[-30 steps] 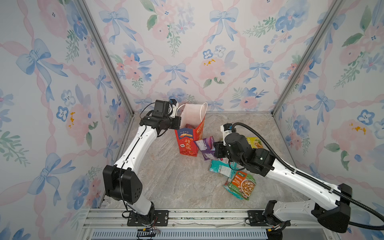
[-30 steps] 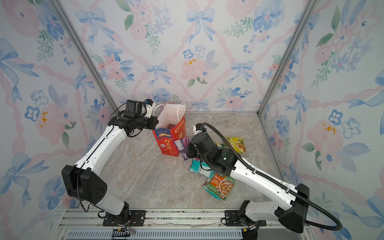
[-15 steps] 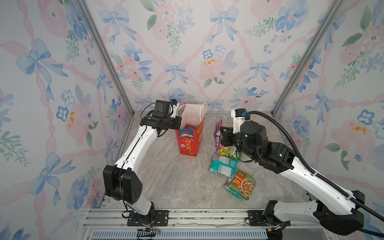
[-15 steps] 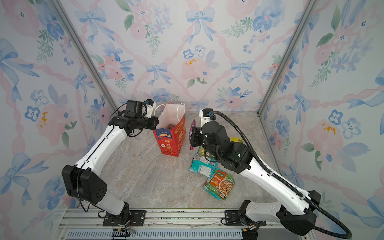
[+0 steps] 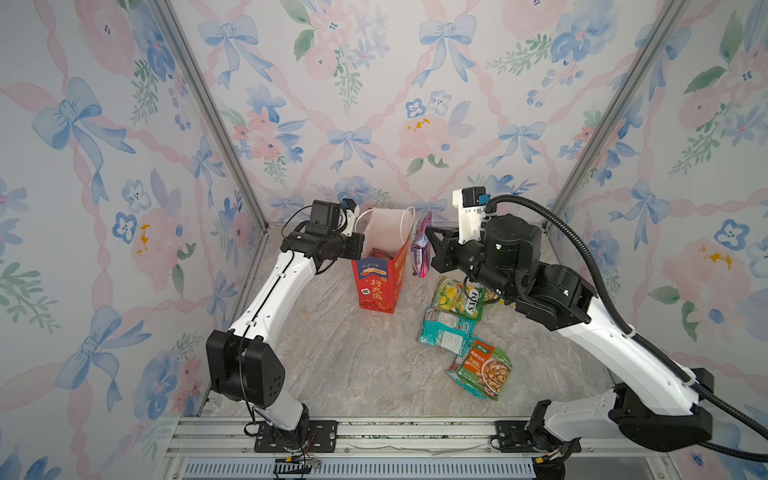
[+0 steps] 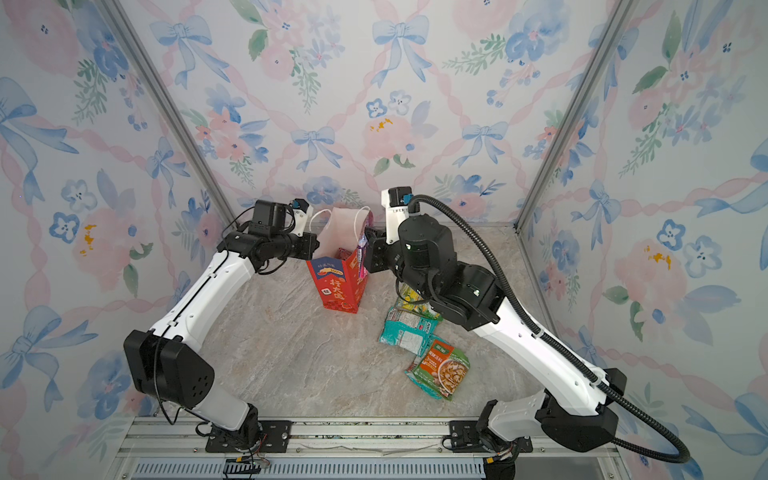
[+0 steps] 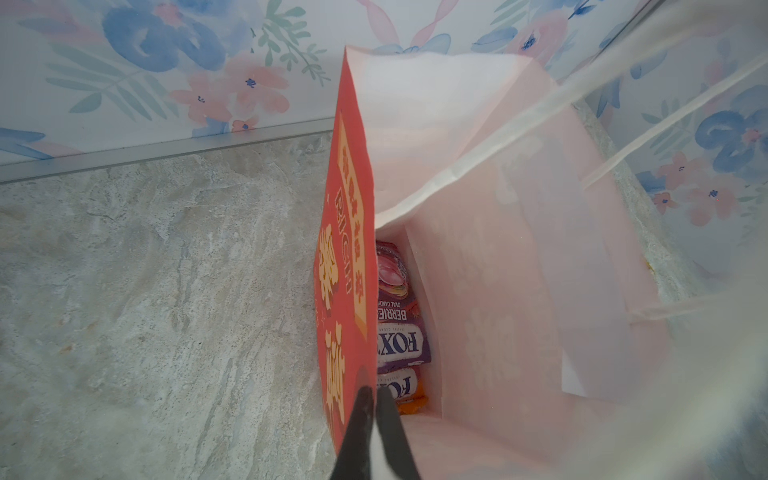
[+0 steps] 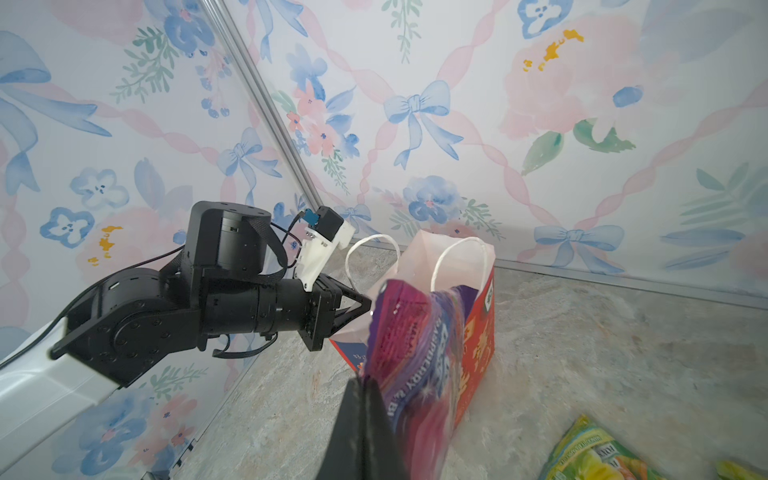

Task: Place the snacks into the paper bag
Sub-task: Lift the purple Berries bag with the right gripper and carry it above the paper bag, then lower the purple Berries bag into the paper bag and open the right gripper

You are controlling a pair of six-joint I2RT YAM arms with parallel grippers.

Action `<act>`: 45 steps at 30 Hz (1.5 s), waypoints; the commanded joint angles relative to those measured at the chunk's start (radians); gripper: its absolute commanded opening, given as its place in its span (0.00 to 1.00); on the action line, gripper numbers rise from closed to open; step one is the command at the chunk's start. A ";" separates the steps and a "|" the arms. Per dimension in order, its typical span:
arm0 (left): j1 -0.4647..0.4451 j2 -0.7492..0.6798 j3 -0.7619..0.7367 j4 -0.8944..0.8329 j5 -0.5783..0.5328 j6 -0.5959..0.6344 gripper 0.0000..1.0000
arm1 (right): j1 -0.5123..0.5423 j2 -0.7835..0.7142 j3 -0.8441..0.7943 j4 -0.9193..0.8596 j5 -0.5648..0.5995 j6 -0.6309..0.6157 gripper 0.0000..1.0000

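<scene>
1. The left gripper (image 7: pixel 371 399) is clamped on the rim of the red paper bag (image 5: pixel 380 282), which stands upright on the table (image 5: pixel 353 361).
2. The right gripper (image 5: pixel 428 239) pinches a magenta packet (image 5: pixel 420 249), hanging in the air just beside the bag's opening.
3. A purple FOX'S packet (image 7: pixel 397 303) and an orange packet (image 7: pixel 409 395) lie inside the bag.
4. The yellow-green FOX'S packet (image 5: pixel 459 297), teal packet (image 5: pixel 445 332) and green packet (image 5: pixel 482 370) lie on the table.

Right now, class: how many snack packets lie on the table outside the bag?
3 clearly: a yellow-green packet, a teal packet just nearer the camera, and a green packet nearest. A yellow sliver by the right arm may be a fourth.
</scene>
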 commanded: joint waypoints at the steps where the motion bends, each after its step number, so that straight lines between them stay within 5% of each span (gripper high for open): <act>1: -0.008 -0.016 -0.011 -0.018 0.019 -0.003 0.00 | 0.009 0.047 0.084 0.056 -0.057 -0.037 0.00; 31: -0.013 -0.009 -0.012 -0.018 0.031 -0.004 0.00 | -0.130 0.466 0.530 0.001 -0.190 -0.093 0.00; 45: -0.013 -0.016 -0.015 -0.018 0.028 -0.001 0.00 | -0.190 0.503 0.447 -0.024 -0.111 -0.142 0.00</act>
